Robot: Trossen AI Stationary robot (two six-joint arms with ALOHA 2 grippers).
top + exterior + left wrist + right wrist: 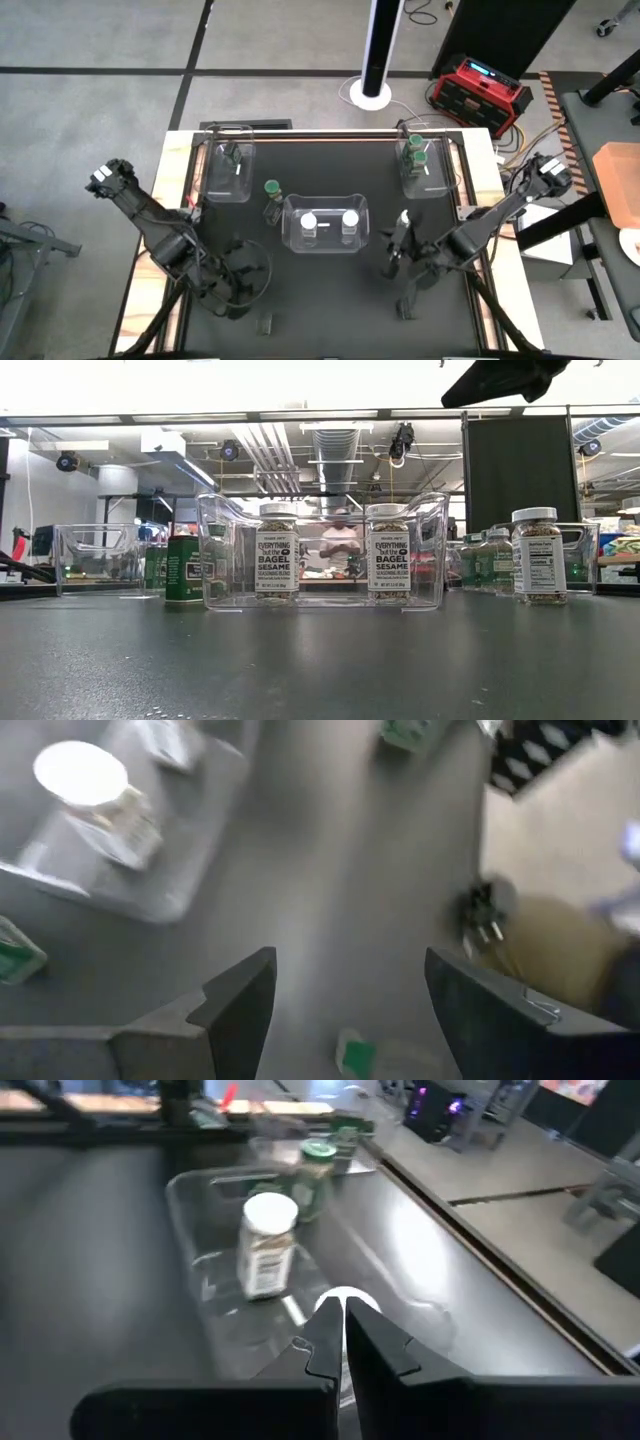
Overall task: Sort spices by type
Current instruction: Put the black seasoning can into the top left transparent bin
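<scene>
Table: black mat [330, 300], workshop behind.
Centre bin [325, 222]: two white-lid jars.
Right gripper [400, 243]: beside bin, fingers closed, apparently empty; open before descending on loose jar [404, 218].
Left gripper [232, 300]: open, waiting.

Grey tiled floor [100, 40], red equipment case [480, 92], white pole base [373, 95], overhead ducts [335, 445].

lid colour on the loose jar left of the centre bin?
Green lid; the high view shows it best.

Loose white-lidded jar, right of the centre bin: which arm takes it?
Right. The right gripper sits just beside the white-lidded jar, fingers shut. The left gripper, open, is to the near left of the centre bin.
</scene>
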